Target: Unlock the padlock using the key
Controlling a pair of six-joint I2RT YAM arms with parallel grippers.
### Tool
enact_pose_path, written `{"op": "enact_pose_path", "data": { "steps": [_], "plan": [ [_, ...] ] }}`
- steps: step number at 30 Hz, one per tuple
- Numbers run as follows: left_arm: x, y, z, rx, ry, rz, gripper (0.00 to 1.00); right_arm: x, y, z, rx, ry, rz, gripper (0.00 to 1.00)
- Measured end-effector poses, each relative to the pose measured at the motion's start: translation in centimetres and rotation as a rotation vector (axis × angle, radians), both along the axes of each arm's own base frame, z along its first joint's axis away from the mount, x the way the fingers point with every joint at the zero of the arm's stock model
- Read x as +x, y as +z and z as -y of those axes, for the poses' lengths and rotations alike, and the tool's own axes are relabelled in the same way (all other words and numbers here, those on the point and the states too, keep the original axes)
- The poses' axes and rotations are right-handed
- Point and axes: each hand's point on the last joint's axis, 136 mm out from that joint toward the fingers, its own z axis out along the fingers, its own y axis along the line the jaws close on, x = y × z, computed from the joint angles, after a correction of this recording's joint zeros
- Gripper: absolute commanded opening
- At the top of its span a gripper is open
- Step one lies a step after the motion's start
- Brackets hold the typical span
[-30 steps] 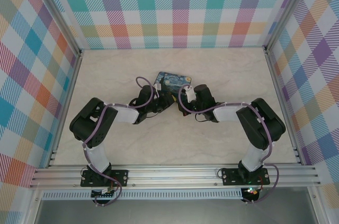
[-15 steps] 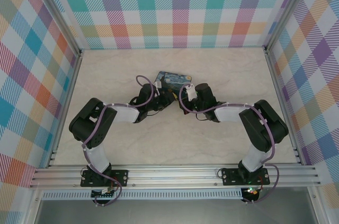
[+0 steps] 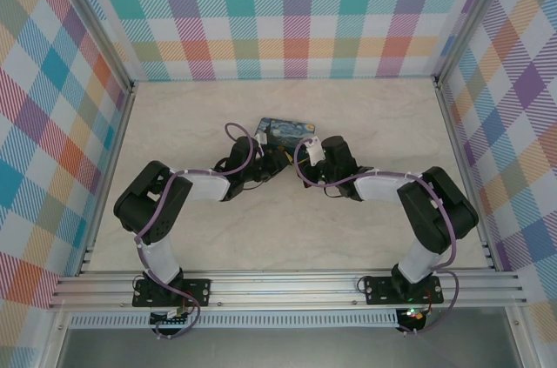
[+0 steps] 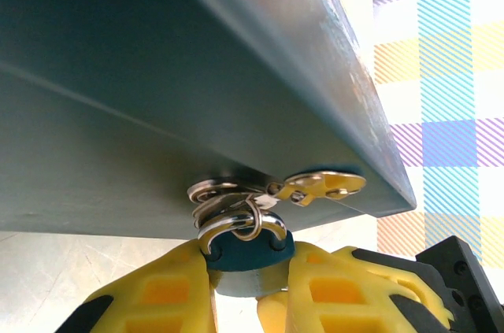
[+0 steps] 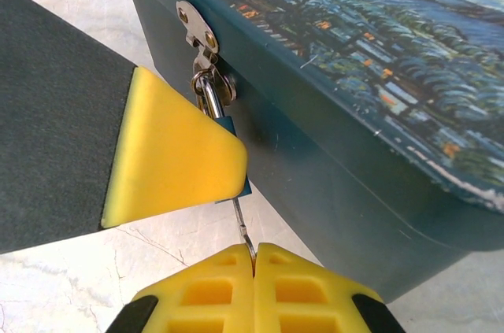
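Observation:
The small blue padlock [image 4: 250,258] hangs by its metal shackle [image 4: 240,227] from the hasp [image 4: 316,186] on the painted tin's front. My left gripper [image 4: 250,290] is shut on the padlock body, one yellow finger on each side. In the right wrist view a left finger pad [image 5: 173,156] covers most of the padlock [image 5: 228,125]. The thin dark key [image 5: 241,221] runs from the padlock's underside down into my right gripper [image 5: 253,260], which is shut on its head. From above, both grippers meet just in front of the tin [image 3: 287,130].
The Starry Night tin [image 5: 354,73] stands on the pale marbled table [image 3: 365,116] at mid-depth. Its dark side wall [image 4: 157,73] looms right over the left fingers. Checked walls and metal rails [image 3: 122,150] bound the table on all sides.
The right wrist has edged slightly right and away, its elbow swinging outward. The left arm has barely moved. Both grips are unchanged.

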Motion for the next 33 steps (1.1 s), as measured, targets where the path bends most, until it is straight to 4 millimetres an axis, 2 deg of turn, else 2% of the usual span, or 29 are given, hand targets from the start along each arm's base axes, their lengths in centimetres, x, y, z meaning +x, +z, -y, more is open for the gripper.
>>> {"op": "enact_pose_path", "data": {
  "steps": [33],
  "plan": [
    [0.1,0.07,0.24,-0.047,0.05,-0.112,0.17,0.29,0.36,0.08,0.005,0.014,0.042,0.03]
  ]
}}
